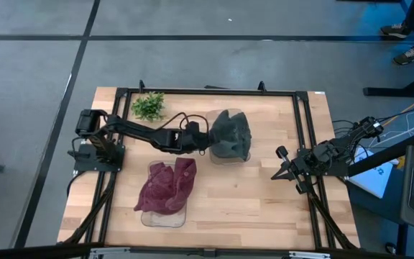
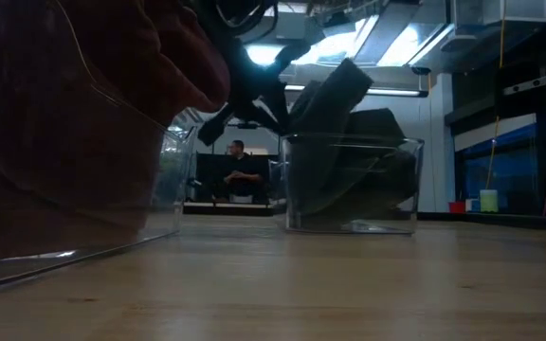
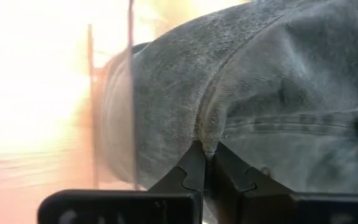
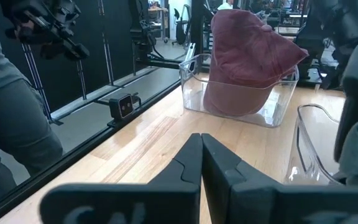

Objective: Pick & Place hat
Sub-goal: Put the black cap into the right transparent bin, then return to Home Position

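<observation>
I find my left tool (image 1: 205, 141) at the near edge of the clear box (image 1: 244, 157), its fingers pinched together on a fold of the grey hat (image 1: 230, 134), which sits in that box at mid-surface. The hat lies directly ahead of this tool, bulging away toward my right arm. My right tool (image 1: 279, 164) waits well apart, fingers together on nothing. The grey hat is soft stitched denim-like cloth; a maroon hat (image 1: 168, 185) fills a second clear box (image 1: 162, 217).
</observation>
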{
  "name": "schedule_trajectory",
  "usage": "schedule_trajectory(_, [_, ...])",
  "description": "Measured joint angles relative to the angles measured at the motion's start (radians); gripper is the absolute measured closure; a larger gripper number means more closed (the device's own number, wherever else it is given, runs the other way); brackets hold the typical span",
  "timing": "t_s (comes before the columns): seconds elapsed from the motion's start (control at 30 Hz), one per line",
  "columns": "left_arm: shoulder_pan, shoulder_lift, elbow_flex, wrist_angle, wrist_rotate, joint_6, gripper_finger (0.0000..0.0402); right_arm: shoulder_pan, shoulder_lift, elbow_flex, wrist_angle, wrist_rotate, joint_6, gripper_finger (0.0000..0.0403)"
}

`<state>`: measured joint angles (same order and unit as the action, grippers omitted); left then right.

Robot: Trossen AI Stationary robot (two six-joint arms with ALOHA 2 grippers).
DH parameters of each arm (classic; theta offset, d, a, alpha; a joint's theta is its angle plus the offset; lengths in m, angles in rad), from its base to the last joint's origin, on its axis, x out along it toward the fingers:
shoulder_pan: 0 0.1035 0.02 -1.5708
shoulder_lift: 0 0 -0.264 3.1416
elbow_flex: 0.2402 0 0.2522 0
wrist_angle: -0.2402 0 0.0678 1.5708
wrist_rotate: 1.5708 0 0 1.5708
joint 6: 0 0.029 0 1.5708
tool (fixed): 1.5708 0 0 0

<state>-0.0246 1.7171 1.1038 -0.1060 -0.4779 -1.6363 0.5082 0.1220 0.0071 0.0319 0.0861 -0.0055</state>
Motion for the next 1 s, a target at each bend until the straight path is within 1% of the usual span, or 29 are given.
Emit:
schedule_trajectory(0.07, [-0.004, 0.012, 0.000, -0.013, 0.010, 0.000, 0.0389, 0.000, 0.000, 0.000, 0.000, 0.000, 0.000, 0.0395])
schedule_trajectory(0.2, [-0.009, 0.045, 0.001, 0.026, 0.037, 0.000, 0.0381, 0.000, 0.000, 0.000, 0.000, 0.000, 0.000, 0.0395])
schedule_trajectory(0.33, [-0.009, 0.075, 0.002, 0.071, 0.089, 0.001, 0.0371, 0.000, 0.000, 0.000, 0.000, 0.000, 0.000, 0.0395])
schedule_trajectory(0.43, [-0.011, 0.087, 0.001, 0.100, 0.091, 0.058, 0.0356, 0.000, 0.000, 0.000, 0.000, 0.000, 0.000, 0.0395])
schedule_trajectory(0.6, [-0.013, 0.082, 0.000, 0.105, 0.085, 0.151, 0.0309, 0.000, 0.000, 0.000, 0.000, 0.000, 0.000, 0.0395])
schedule_trajectory(0.83, [-0.013, 0.040, -0.001, 0.103, 0.091, 0.241, 0.0235, 0.000, 0.000, 0.000, 0.000, 0.000, 0.000, 0.0395])
schedule_trajectory(1.0, [-0.013, -0.023, -0.001, 0.090, 0.067, 0.339, 0.0207, 0.000, 0.000, 0.000, 0.000, 0.000, 0.000, 0.0395])
